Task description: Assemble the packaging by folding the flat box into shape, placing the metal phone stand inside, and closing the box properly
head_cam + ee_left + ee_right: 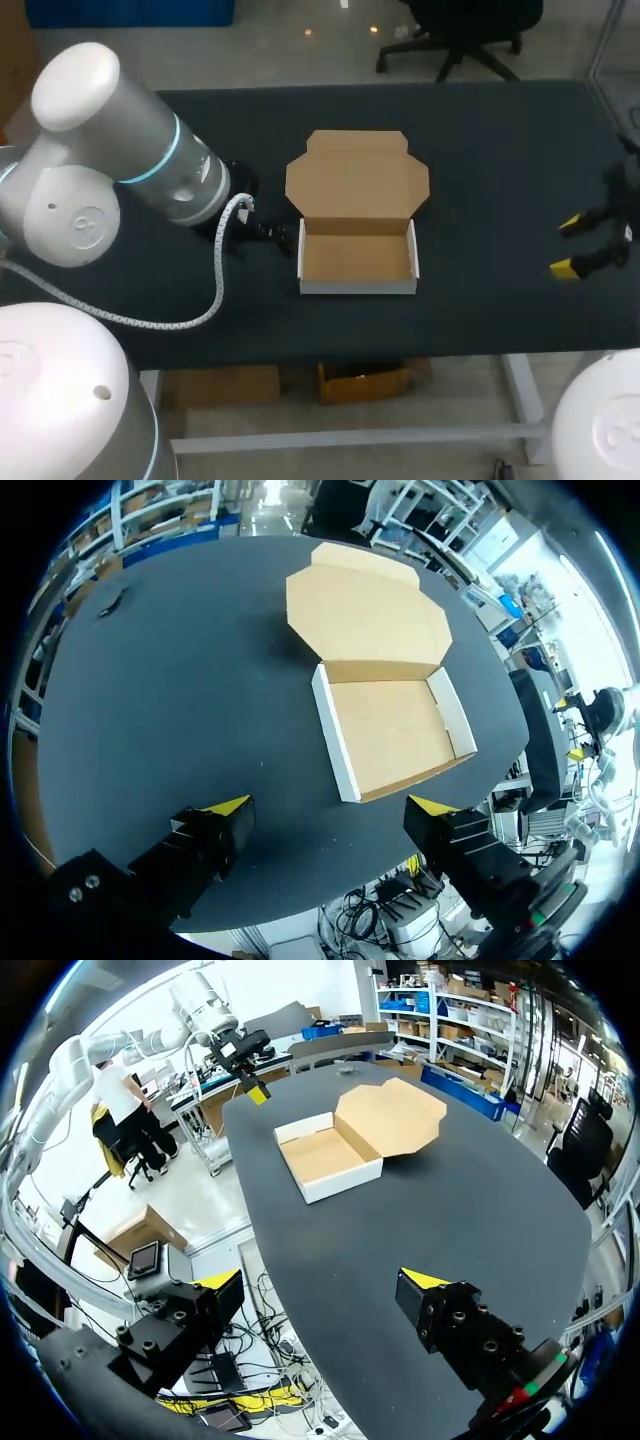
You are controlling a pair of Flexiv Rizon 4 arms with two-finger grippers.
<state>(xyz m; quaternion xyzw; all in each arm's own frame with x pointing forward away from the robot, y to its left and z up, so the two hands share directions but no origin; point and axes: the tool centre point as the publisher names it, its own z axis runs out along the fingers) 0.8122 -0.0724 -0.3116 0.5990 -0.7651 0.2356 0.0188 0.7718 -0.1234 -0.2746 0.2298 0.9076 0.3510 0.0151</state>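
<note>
Brown corrugated cardboard box with white outer walls sits near the middle of the black bench, already folded into a shallow rectangular tray. Its surfaces are plain: brown inside, white outside. The brown lid with angled corners is hinged along the tray's far wall and lies back, open, on the far side, with a narrower flap along its own far edge. The tray stands upright with all four walls raised, and its brown floor shows bare from wall to wall.

The grey and white left arm comes in from the left, a white ribbed cable looping from it over the bench. In the left wrist view the left end effector is spread wide, its yellow-tipped fingers apart over the bench, with the box ahead of them and not touched. A small dark object lies at the bench's far edge in that view, too small to tell what it is.

The right end effector hangs at the bench's right side, well apart from the box. Its fingers are likewise spread, with bench surface and floor with cables between them in the right wrist view, where the box lies well ahead of it.
</note>
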